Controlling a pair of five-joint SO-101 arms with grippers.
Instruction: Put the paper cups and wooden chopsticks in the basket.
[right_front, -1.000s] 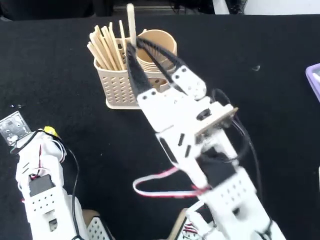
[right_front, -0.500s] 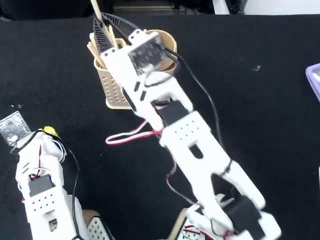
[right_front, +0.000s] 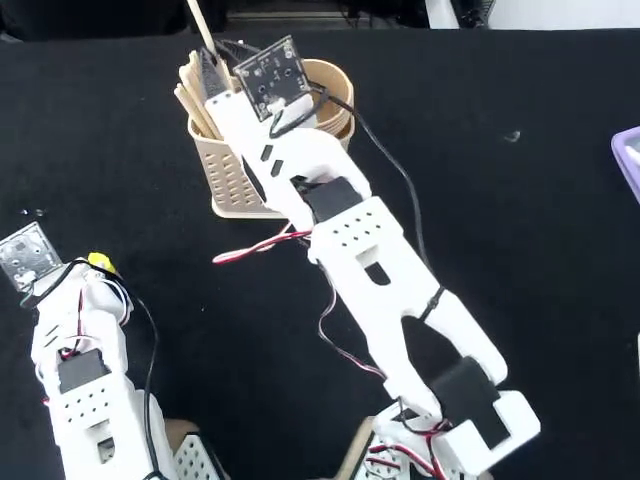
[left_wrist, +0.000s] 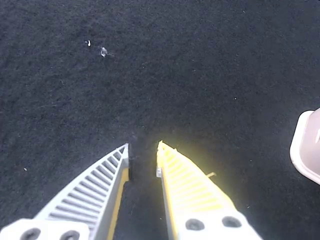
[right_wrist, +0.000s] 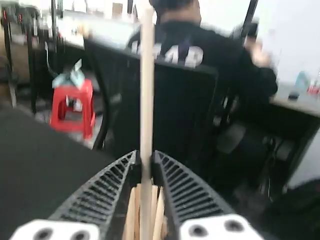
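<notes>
Two fingers of the right gripper (right_wrist: 145, 156) are pinching a single chopstick (right_wrist: 146, 75) between them, pressing on it from both sides. That stick is standing upright, rising well past the fingertips and also running down below them. The fingers are hanging directly over the basket (right_front: 232, 175), a pale perforated one sitting on the black table (right_front: 520, 250). Right beneath the fingertips, the other chopsticks (right_front: 195, 100) are leaning together inside the basket, their tops fanning outward. Just beside the right fingers, in the other part of the same basket, the paper cups (right_front: 335, 95) are sitting nested in a stack, with the arm's wrist crossing in front of them in the high view.

Well apart from all this, the left gripper (left_wrist: 142, 147) is pointing down at the table near its own base. Its fingers are standing a little apart, one grey and one yellow, and are gripping nothing; bare black table is showing through the narrow gap between them. Well beyond the left fingertips, a couple of tiny pale specks (left_wrist: 102, 51) are lying on the table.
</notes>
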